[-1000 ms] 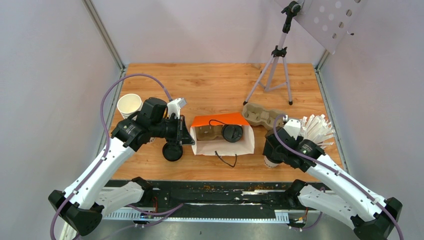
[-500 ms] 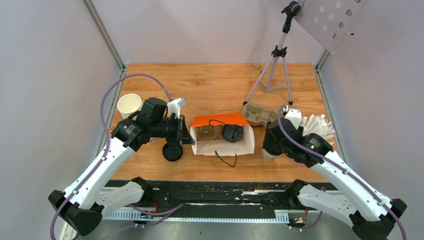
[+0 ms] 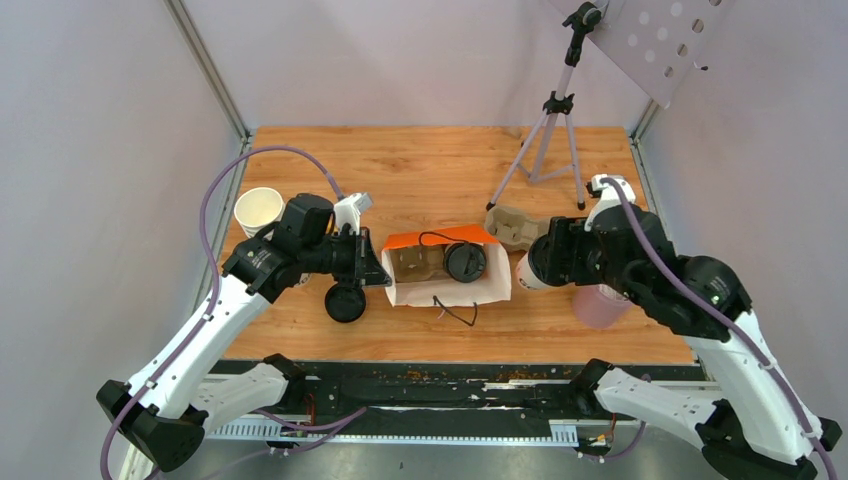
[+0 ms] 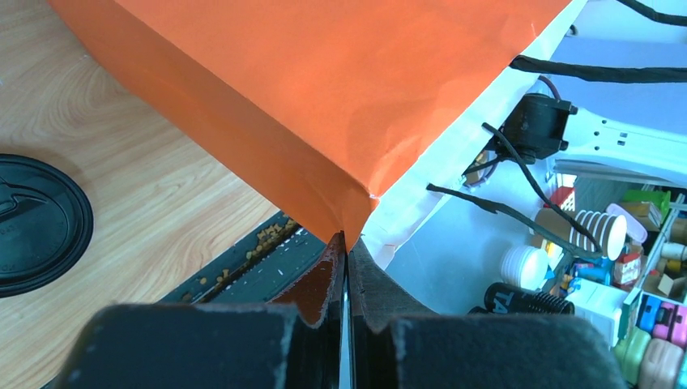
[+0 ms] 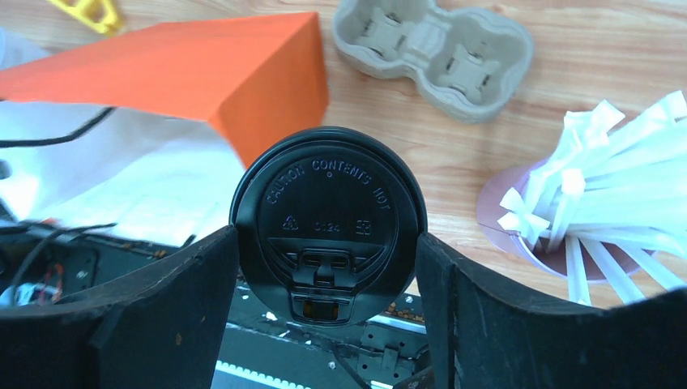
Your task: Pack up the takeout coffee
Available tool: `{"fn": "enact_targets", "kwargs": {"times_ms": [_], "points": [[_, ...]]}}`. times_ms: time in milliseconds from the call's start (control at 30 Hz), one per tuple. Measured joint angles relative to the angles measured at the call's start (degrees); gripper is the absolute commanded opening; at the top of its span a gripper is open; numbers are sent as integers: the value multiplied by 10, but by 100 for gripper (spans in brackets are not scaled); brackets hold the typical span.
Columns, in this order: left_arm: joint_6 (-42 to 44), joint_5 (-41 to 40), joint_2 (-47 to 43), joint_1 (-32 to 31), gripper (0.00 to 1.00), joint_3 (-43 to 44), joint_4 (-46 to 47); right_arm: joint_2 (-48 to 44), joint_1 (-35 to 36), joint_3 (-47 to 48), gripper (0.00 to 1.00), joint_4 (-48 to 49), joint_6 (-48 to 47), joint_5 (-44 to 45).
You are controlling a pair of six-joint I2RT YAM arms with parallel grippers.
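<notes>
After it was lifted toward the bag point(image 3: 440, 240), the cup point(image 5: 328, 219) is clamped by the right gripper point(image 3: 545, 262). The bag's corner is pinched by the left gripper point(image 4: 347, 267).

Count: 2 lidded coffee cups point(image 5: 328, 215), 1 orange bag point(image 3: 440, 241), 2 pulp carriers point(image 3: 520, 228), 1 loose blk lid point(image 3: 345, 302), 1 white-cup stack point(image 3: 258, 210), 1 pink stirrer pot point(image 3: 600, 308), 1 tripod point(image 3: 548, 135).

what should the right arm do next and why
Probably carry the cup left over the bag and lower it into the free slot of the carrier: the right end effector holds it just beside the mouth, which the left end effector pinches open.
</notes>
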Motion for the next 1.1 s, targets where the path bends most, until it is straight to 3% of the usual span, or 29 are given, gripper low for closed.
{"fn": "enact_targets", "kwargs": {"times_ms": [200,400,700,1100], "points": [[-7,-3,0,0,8,0,9,7,0,92,75,-37,-27,-68],[-9,-7,0,0,8,0,12,2,0,126,75,-37,-54,-143],[-7,-7,0,0,8,0,10,9,9,44,76,87,-108,-274],[5,-6,4,0,9,6,-1,52,128,-56,76,264,-285,-248]]}}
